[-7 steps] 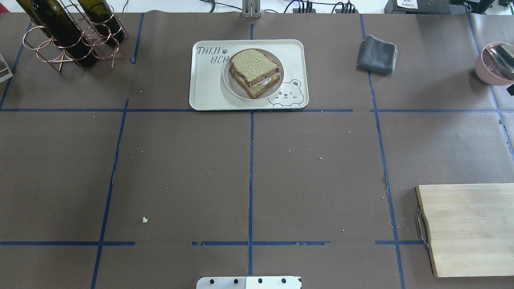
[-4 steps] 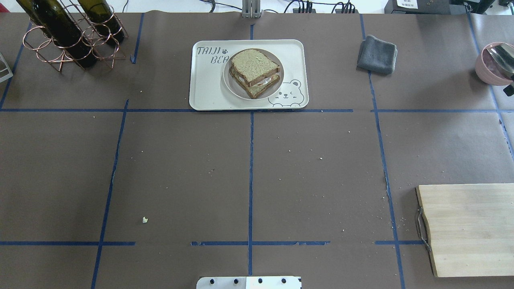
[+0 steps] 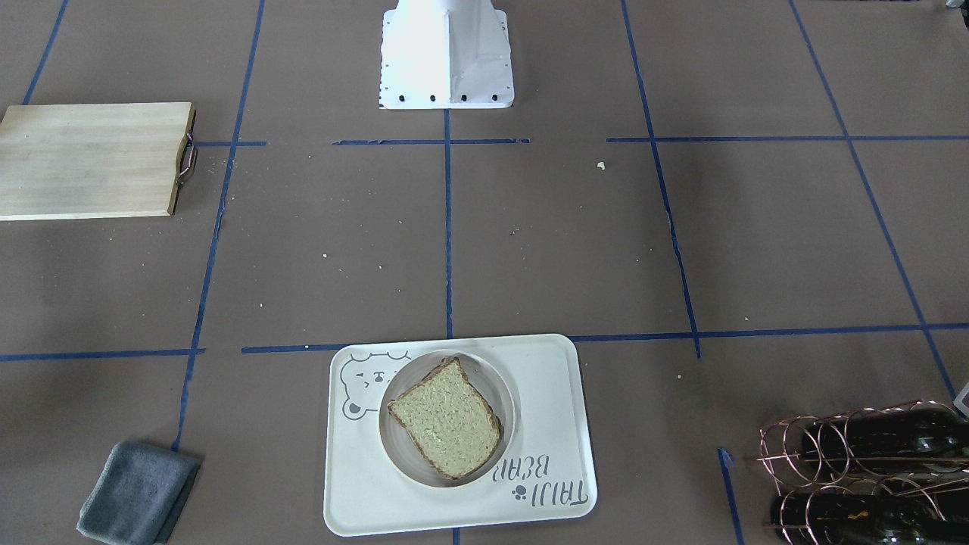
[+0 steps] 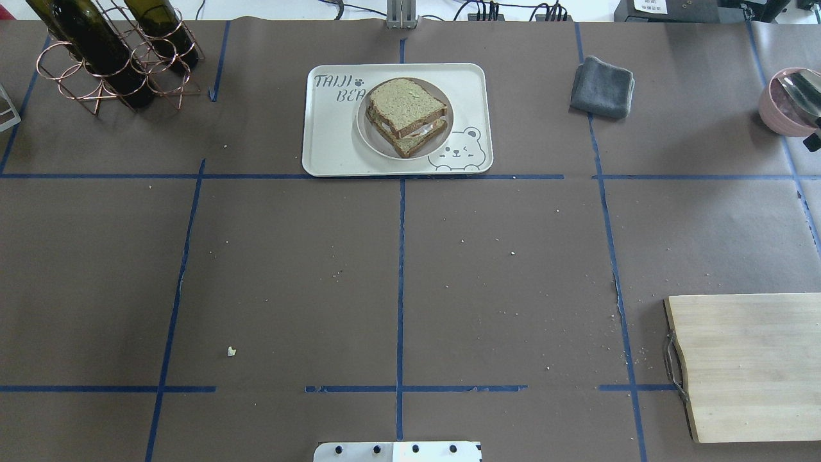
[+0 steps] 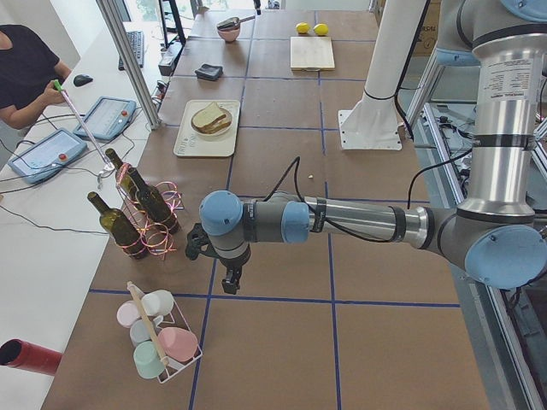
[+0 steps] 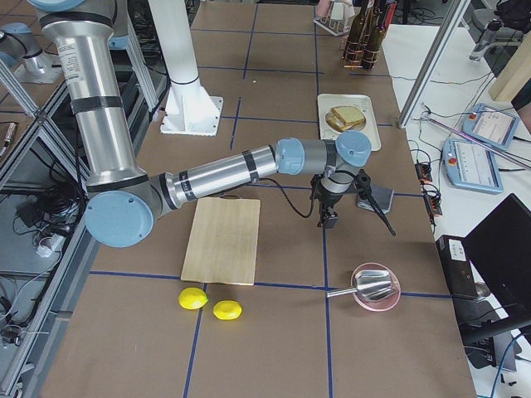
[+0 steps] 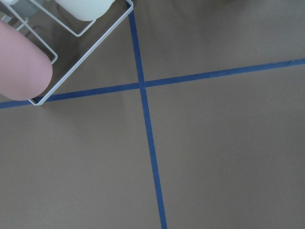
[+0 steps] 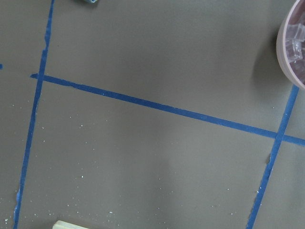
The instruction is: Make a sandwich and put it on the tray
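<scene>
The sandwich [image 4: 405, 109] lies on a small round white plate [image 4: 365, 135], and the plate sits on the cream bear tray [image 4: 327, 141] at the far middle of the table. From the front, the top slice [image 3: 447, 418] covers the filling. A sliver of white egg shows between the slices in the overhead view. My left gripper [image 5: 229, 282] hangs over bare table near the wine rack, far from the tray. My right gripper [image 6: 326, 220] hangs between the cutting board and the grey cloth. Both show only in side views, and both are open.
A wooden cutting board [image 4: 750, 366] lies at the near right, a grey cloth [image 4: 601, 86] at the far right. A pink bowl with a metal scoop [image 4: 786, 102] is at the right edge. A copper rack of wine bottles [image 4: 109, 58] stands far left. A cup rack [image 5: 158, 342] stands near the left gripper.
The sandwich, plate and tray have not moved. A small dark shape at the overhead view's right edge has shifted slightly.
</scene>
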Available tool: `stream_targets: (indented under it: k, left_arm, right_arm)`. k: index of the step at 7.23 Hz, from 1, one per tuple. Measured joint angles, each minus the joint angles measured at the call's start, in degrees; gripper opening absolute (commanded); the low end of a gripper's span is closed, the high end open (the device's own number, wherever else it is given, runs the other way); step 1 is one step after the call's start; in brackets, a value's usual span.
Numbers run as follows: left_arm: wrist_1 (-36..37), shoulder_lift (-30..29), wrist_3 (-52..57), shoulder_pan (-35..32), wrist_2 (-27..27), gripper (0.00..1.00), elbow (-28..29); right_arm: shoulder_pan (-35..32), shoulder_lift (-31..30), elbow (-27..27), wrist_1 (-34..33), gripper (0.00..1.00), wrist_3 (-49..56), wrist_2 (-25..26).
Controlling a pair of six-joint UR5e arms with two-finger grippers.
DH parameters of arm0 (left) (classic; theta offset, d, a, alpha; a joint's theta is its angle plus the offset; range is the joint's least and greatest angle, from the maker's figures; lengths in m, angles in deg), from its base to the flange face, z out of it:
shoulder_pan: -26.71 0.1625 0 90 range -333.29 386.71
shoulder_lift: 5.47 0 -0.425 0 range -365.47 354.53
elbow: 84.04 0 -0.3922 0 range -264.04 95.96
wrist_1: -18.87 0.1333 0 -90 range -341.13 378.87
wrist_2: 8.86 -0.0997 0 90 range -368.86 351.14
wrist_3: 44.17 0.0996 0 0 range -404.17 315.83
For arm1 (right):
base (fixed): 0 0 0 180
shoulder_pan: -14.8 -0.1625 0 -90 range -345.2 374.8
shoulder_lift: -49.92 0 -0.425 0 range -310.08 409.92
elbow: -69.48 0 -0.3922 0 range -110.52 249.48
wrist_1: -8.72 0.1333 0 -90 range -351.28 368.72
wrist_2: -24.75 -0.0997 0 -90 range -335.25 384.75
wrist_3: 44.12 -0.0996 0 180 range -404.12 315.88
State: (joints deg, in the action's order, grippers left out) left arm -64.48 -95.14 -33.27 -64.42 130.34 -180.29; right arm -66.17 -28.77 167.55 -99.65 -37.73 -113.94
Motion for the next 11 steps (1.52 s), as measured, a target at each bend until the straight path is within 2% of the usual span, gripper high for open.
stream_targets:
  k: [6, 8, 11]
  left_arm:
    - [1.2, 3.2, -0.4, -0.2, -0.9, 1.0, -1.0]
    - [1.3, 3.0, -0.4, 0.0, -4.4, 1.0, -2.2]
    - [1.4, 2.9, -0.4, 0.1, -5.5, 1.0, -2.8]
  right_arm:
    - [-0.1, -1.2, 0.1, 0.4, 1.0, -0.3, 1.6]
    - [-0.2, -4.5, -0.2, 3.4, 1.0, 0.0, 2.4]
    - [-0.7, -9.5, -0.4, 8.5, 1.0, -0.1, 2.4]
